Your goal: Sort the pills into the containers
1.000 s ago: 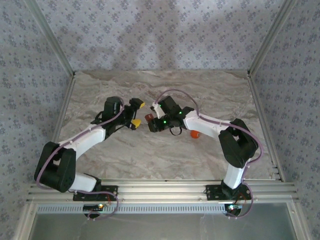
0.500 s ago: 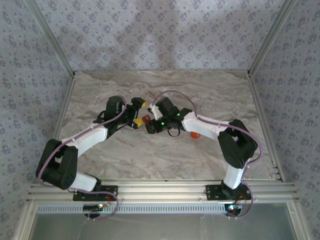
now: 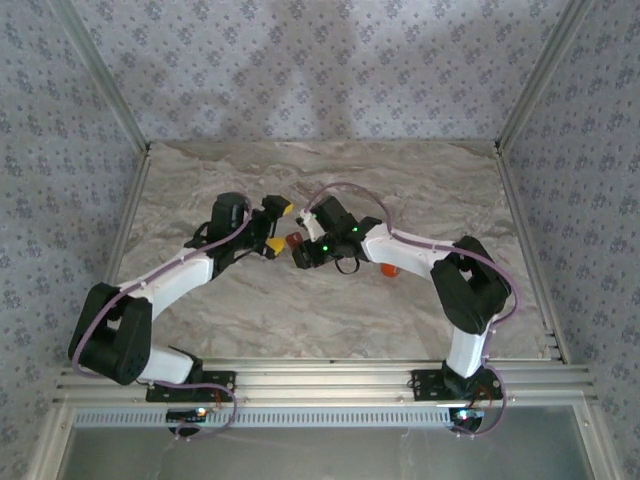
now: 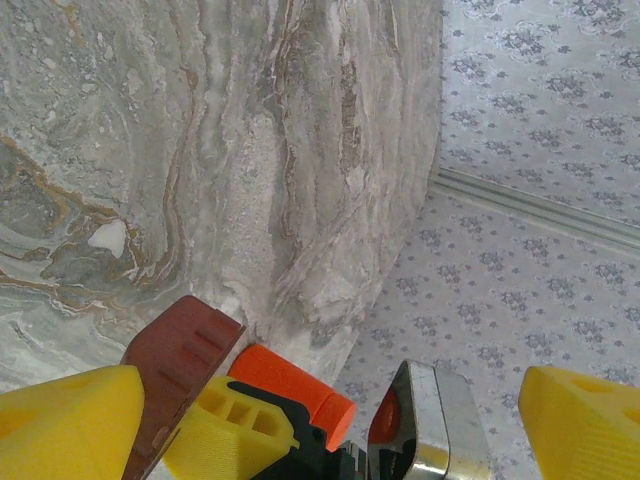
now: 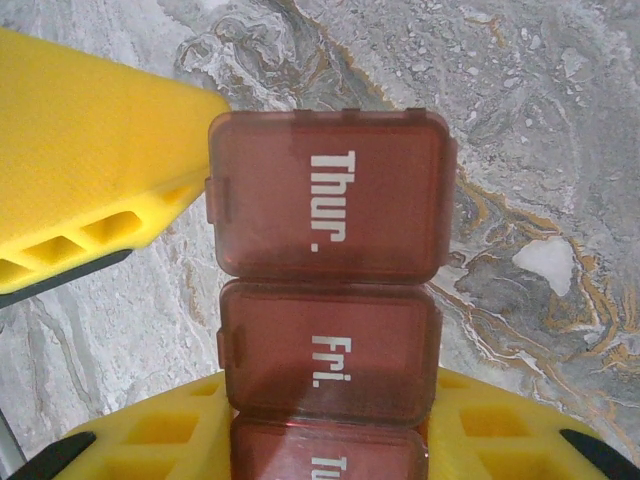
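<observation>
The containers (image 5: 328,195) are a reddish-brown strip of lidded cells marked Thur., Fri. and Tu. My right gripper (image 5: 325,440) is shut on the strip, its yellow fingers (image 5: 150,440) pressing both sides near the Fri. cell. The strip (image 3: 293,240) hangs above the table's middle, in my right gripper (image 3: 300,248). My left gripper (image 3: 277,227) is open, facing the strip's free end. One of its yellow fingers (image 5: 90,170) stands just beside the Thur. cell. In the left wrist view the strip (image 4: 180,350) lies close inside the left finger (image 4: 65,425). The pills are out of view.
A small orange bottle (image 3: 390,268) lies on the marble table (image 3: 330,170) under my right forearm. It shows as an orange cylinder (image 4: 295,385) behind my right gripper's finger. Patterned walls (image 3: 320,60) enclose the table on three sides.
Both grippers have closed in on each other at the table's middle. The left one moved right, the right one moved left with the strip. The jaws have kept their width.
</observation>
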